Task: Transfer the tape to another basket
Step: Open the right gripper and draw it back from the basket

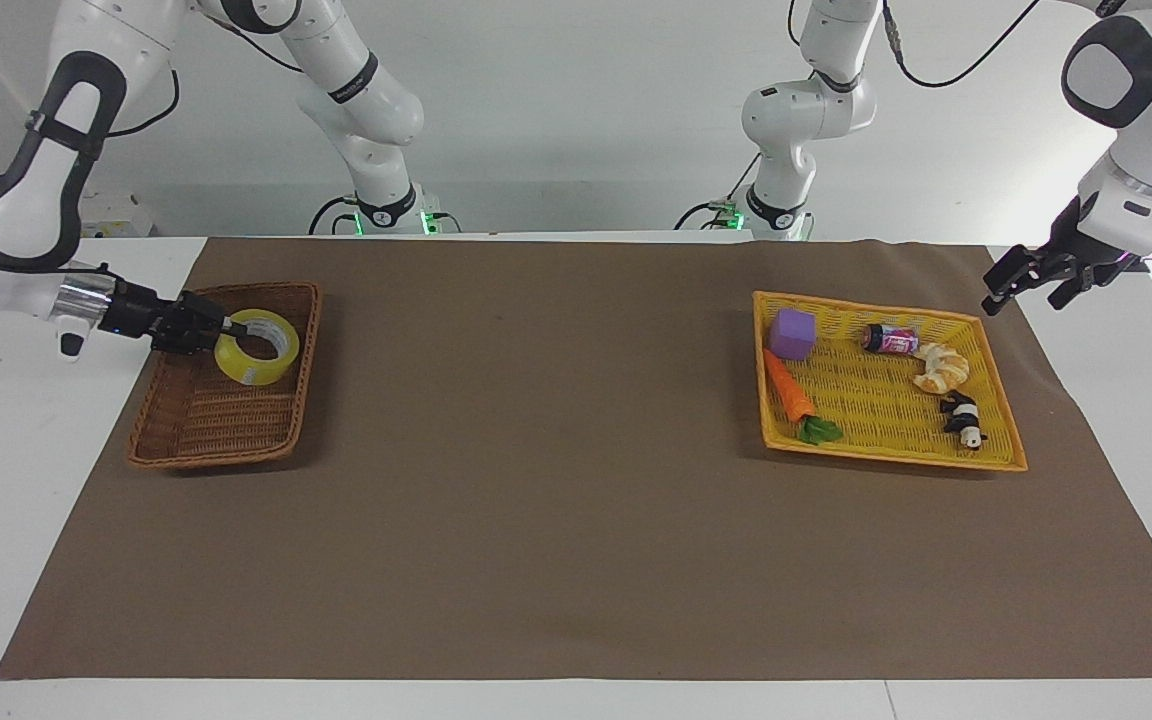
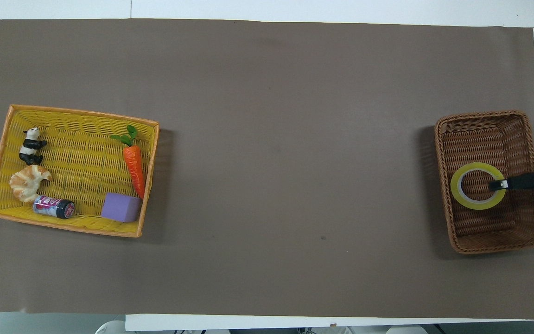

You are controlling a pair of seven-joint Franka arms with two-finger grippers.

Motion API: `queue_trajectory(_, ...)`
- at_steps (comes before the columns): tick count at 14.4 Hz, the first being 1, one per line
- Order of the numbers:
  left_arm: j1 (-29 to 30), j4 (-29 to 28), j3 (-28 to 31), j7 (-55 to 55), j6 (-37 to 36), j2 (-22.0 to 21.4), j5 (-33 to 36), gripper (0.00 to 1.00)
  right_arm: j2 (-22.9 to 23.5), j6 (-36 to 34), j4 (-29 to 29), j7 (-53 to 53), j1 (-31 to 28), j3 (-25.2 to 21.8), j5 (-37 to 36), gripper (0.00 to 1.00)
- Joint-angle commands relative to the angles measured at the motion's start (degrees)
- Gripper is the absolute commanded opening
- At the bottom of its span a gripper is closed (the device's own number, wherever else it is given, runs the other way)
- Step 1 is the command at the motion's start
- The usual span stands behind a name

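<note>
Gripping the tape (image 1: 256, 346) wall, right tool (image 1: 224, 329) hangs over the basket (image 1: 198, 447).
Left tool (image 1: 1030, 279), spread wide, waits beside the tray (image 1: 886, 455) holding cube (image 1: 794, 333) and carrot (image 1: 789, 388); bare surface (image 1: 536, 450) lies between.
</note>
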Motion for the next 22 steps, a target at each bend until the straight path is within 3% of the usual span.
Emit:
queue_trajectory(1, 0.03, -1.12, -0.46, 0.71, 0.09, -1.41, 0.88, 1.00, -1.58, 2.45, -3.99, -2.75, -1.00, 0.12, -0.16, 0.00)
queue_trajectory(2, 0.02, -1.03, -0.46, 0.71, 0.26, -1.32, 0.88, 1.00, -1.58, 3.34, -4.53, -3.28, -0.91, 0.12, -0.34, 0.00)
queue_trajectory(3, -0.06, -0.94, -0.46, 0.71, 1.31, -1.24, 0.88, 1.00, -1.58, 3.61, -4.54, -3.28, -0.91, 0.04, -0.60, 0.09)
queue_trajectory(4, 0.63, -0.94, -0.29, 0.80, 3.41, -1.06, 0.88, 1.00, -1.58, 3.70, -4.10, -3.28, -0.83, 0.03, -1.47, 0.40)
queue_trajectory(5, 0.90, -1.11, -0.46, 0.89, 3.69, -1.23, 0.88, 1.00, -1.49, 3.70, -3.84, -2.93, -0.74, 0.03, -1.92, 0.96)
queue_trajectory(8, 0.99, -0.68, -0.46, 0.88, 6.31, -0.88, 1.84, 1.00, -2.71, 3.87, -0.77, -2.14, 1.01, 0.03, -4.28, 1.00)
queue_trajectory(12, 0.81, 0.55, -0.99, 0.89, 3.27, -1.15, 3.34, 1.00, -8.60, 6.07, 5.82, 2.94, 8.39, 0.12, -17.28, 1.00)
queue_trajectory(14, 0.73, 1.34, -0.29, 0.97, 0.72, -0.97, 2.64, 1.00, -11.50, 6.16, 7.23, 9.77, 12.42, 0.56, -20.19, 1.00)
queue_trajectory(18, -2.17, 3.18, -0.29, 0.97, -3.33, -0.09, -0.09, 1.00, -15.98, 1.70, 11.54, 33.40, 22.18, 0.56, -29.41, 1.00)
queue_trajectory(22, -2.96, 3.45, -0.20, 1.15, -4.39, 0.26, -0.09, 1.00, -16.88, -4.02, 15.74, 39.61, 24.49, 0.74, -32.67, 1.00)
